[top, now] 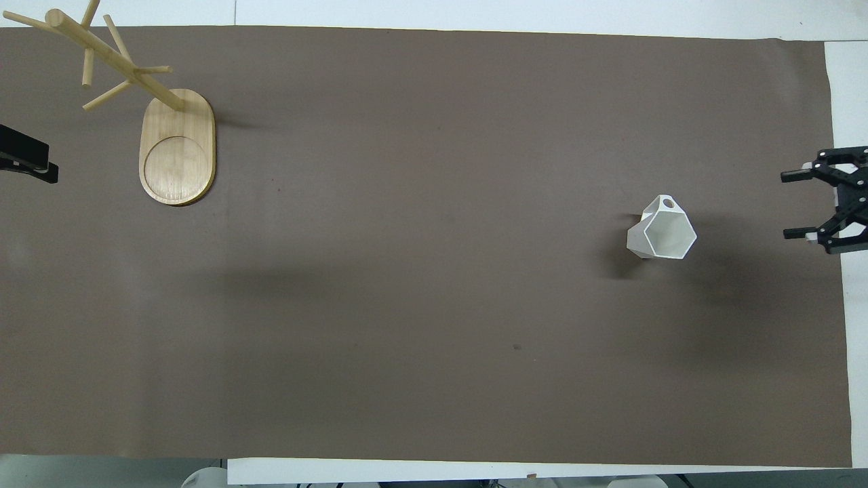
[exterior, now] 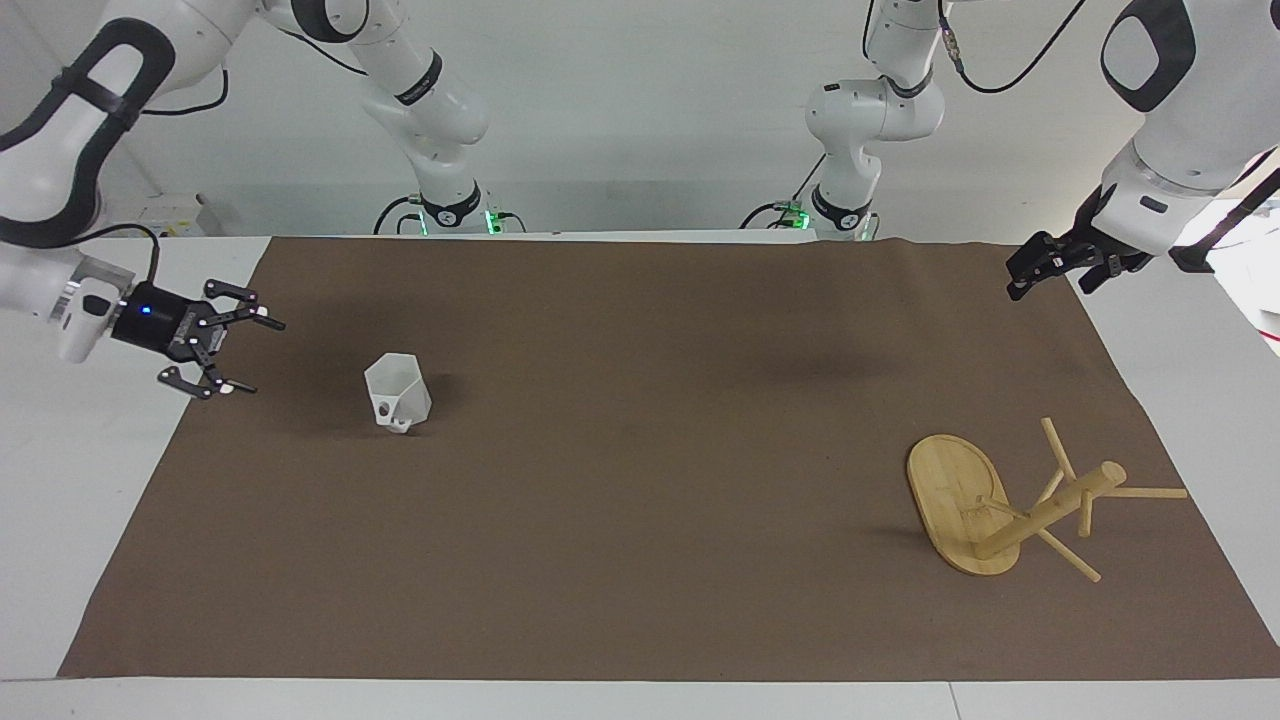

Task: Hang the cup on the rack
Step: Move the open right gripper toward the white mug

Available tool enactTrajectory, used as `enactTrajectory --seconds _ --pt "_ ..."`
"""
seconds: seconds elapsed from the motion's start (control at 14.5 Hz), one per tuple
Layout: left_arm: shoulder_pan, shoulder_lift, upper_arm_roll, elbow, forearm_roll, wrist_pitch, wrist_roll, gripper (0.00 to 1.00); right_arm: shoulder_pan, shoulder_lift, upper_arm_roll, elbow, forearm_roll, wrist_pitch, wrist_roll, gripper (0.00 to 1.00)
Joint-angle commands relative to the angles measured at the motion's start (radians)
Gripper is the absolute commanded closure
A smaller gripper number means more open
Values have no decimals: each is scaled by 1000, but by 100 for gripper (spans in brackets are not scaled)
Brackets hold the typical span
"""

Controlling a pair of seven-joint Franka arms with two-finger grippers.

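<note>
The white faceted cup (exterior: 397, 392) stands upright on the brown mat toward the right arm's end of the table, its handle hole on the side away from the robots. It also shows in the overhead view (top: 662, 229). My right gripper (exterior: 262, 357) is open, well above the mat's edge to the side of the cup, with its fingers pointing at the cup and a clear gap between them. It also shows in the overhead view (top: 788, 205). The bamboo rack (exterior: 1040, 510) stands at the left arm's end, farther from the robots than the cup, on its oval base (top: 178, 152). My left gripper (exterior: 1030, 275) waits raised over the mat's corner.
The brown mat (exterior: 640, 520) covers most of the white table (exterior: 90, 480). The rack's thin pegs (top: 108, 98) stick out around its post. Only the tip of the left gripper (top: 41, 169) shows in the overhead view.
</note>
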Motion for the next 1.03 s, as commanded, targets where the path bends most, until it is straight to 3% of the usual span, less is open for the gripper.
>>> enactTrajectory --seconds 0.0,0.41,0.62,0.96 --pt "7 -21 -1 -20 -9 -8 2 0 -17 33 9 -107 113 7 -209 0" --pt "7 -21 -1 -20 -9 -8 2 0 -10 9 9 -322 195 110 -343 0" --pt "7 -21 -1 -20 -9 -8 2 0 -2 66 11 -325 262 111 -386 0" --pt "7 -21 -1 -20 -9 -8 2 0 41 66 14 -327 293 116 -403 0"
